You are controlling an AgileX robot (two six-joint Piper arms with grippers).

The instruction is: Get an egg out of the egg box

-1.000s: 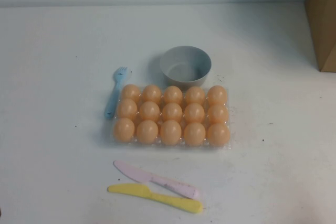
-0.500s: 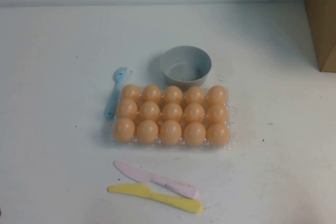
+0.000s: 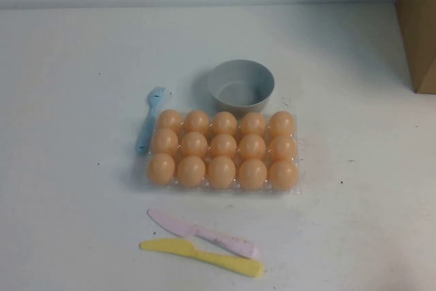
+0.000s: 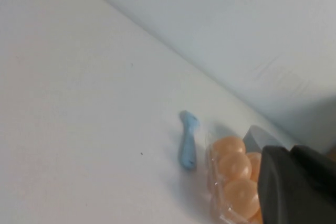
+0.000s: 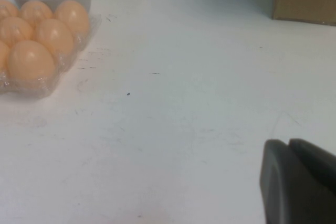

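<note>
on the white table (image 3: 75, 66) the egg box (image 3: 298, 146) holds fifteen eggs; left gripper (image 4: 296, 184), off to its left, is pressed together; right gripper (image 5: 299, 182), off to its right, unclear.

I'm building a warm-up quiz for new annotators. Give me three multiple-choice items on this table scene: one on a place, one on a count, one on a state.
1. Where does the blue fork lie?
A. inside the grey bowl
B. on the table beside the egg box's left edge
C. between the two knives

2. How many eggs sit in the egg box?
A. nine
B. twelve
C. fifteen

3. What state is the grey bowl in?
A. upright and empty
B. tipped over
C. holding one egg

Answers: 1 B, the fork rests along the box's left side. 2 C, three rows of five, every cup filled. 3 A, its bare inside shows. Neither end effector appears in the high view; each wrist view shows only a dark edge of its own.
</note>
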